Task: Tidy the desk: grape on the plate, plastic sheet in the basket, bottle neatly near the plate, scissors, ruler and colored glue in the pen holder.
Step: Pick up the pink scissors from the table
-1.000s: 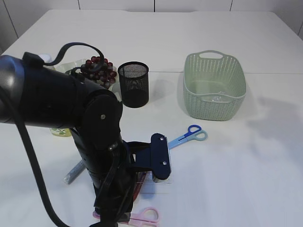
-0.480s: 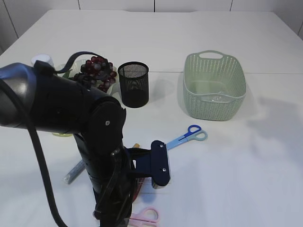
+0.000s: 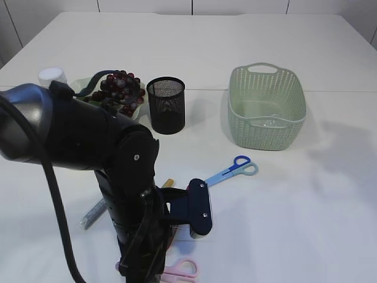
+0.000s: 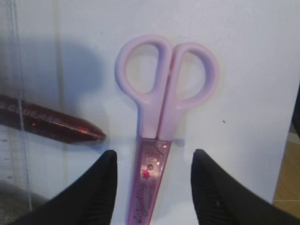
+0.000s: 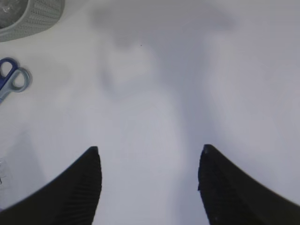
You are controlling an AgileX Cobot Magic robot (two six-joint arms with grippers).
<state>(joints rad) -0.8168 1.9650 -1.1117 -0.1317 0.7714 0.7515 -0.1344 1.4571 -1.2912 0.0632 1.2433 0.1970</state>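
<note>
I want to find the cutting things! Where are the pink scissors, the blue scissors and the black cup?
pink scissors (image 4: 166, 79), left wrist view, handle loops.
blue scissors (image 3: 241, 160), exterior view, dark blue loop.
pen holder (image 3: 166, 112), exterior view, mesh wall.

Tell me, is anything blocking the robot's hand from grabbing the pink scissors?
No. The left gripper is open, with the pink scissors lying flat between its fingers. The red glue tube lies off to one side, apart from them.
</note>
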